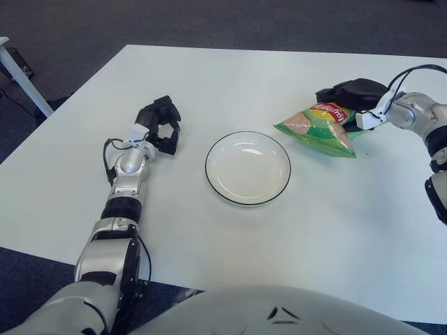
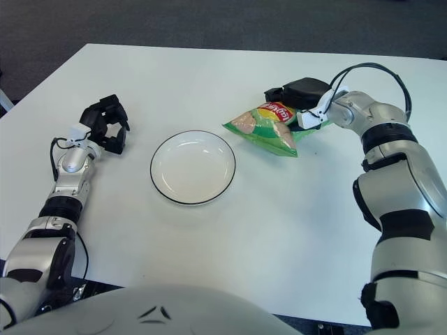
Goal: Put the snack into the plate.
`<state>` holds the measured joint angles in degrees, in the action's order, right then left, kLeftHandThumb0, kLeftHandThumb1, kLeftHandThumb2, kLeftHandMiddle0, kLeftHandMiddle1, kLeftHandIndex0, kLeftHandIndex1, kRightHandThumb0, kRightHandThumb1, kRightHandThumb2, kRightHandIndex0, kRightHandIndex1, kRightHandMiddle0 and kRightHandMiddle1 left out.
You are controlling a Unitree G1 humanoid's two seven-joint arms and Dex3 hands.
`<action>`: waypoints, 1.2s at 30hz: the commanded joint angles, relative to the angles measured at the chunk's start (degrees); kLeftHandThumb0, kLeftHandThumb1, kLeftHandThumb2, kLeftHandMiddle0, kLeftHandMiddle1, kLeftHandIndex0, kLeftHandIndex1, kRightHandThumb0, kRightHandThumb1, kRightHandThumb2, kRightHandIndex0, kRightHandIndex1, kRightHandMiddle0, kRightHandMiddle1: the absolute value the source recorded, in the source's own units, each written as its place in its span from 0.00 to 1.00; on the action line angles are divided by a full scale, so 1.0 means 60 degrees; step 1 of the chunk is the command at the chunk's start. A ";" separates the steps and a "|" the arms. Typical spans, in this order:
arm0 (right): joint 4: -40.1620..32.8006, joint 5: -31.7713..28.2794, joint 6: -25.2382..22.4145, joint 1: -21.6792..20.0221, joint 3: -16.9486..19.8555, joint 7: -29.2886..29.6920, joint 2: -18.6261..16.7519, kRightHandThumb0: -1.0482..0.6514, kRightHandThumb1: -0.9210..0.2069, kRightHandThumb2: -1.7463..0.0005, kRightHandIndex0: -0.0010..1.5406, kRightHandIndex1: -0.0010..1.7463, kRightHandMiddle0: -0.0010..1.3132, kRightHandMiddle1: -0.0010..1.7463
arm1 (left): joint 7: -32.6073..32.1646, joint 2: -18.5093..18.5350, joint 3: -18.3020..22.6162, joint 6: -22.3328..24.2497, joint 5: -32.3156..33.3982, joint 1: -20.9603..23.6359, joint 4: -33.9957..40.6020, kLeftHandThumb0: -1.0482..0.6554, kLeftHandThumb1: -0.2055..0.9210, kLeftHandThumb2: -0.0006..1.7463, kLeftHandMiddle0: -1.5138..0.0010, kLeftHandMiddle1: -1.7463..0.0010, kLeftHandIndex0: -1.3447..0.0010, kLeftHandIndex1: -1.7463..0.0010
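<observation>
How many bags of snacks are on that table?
1. The green snack bag is to the right of the white plate, with the right hand closing on its far end. The left hand shows left of the plate. None look hidden.
</observation>
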<state>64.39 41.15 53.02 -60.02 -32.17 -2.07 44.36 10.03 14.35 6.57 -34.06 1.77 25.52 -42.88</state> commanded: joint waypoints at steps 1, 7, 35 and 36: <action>-0.0951 -0.0748 -0.0005 0.0098 0.0637 -0.0639 0.0200 0.62 0.79 0.07 0.56 0.94 0.47 1.00 | -0.0076 -0.0530 -0.0219 0.0009 -0.0156 -0.1263 -0.0929 0.60 0.04 1.00 0.38 0.00 0.33 0.17; -0.2229 -0.1650 -0.0531 0.0311 0.1496 -0.1538 0.0277 0.62 0.79 0.07 0.55 0.95 0.46 1.00 | -0.0077 -0.0507 -0.0203 -0.0019 -0.0164 -0.1257 -0.1005 0.60 0.03 1.00 0.37 0.00 0.32 0.19; -0.5670 -0.2772 -0.2569 0.1131 0.3530 -0.1207 -0.1037 0.62 0.86 0.01 0.56 1.00 0.53 0.98 | -0.0497 -0.0427 -0.0228 0.0133 -0.0413 -0.0983 -0.1490 0.61 0.04 1.00 0.37 0.00 0.33 0.17; -0.5711 -0.2768 -0.2553 0.1118 0.3543 -0.1194 -0.1097 0.62 0.87 0.01 0.56 1.00 0.54 0.98 | -0.0570 -0.0413 -0.0251 0.0105 -0.0468 -0.0976 -0.1520 0.61 0.03 1.00 0.37 0.00 0.32 0.18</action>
<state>31.93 25.54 37.75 -53.48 -12.17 -10.50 39.18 8.46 14.27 6.34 -33.16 1.06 26.86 -45.49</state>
